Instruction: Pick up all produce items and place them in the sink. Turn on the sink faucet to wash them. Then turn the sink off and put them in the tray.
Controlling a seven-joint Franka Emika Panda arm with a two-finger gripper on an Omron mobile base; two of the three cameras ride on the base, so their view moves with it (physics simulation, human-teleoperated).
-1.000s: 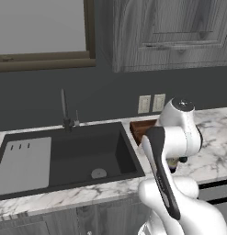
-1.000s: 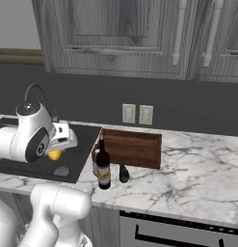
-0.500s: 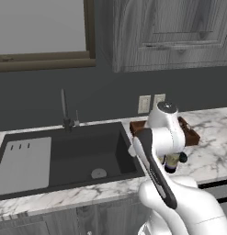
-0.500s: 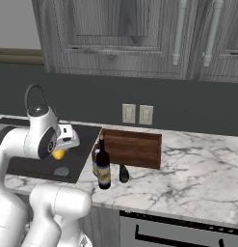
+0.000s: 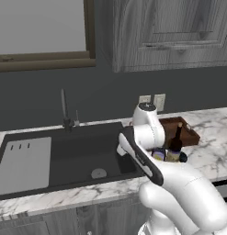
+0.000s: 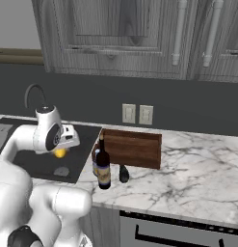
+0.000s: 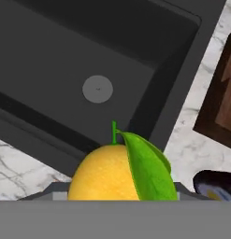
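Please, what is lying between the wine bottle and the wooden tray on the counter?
In the right base view, a small dark green oval item lies between the wine bottle and the tray, just right of the bottle.

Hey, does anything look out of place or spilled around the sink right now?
Nothing stands out. The gripper holds the yellow fruit above the sink; the wine bottle stands upright on the counter beside the tray. No spill shows.

We see a dark wine bottle (image 6: 103,169) standing on the marble counter (image 6: 188,178), below two wall outlets (image 6: 138,114).
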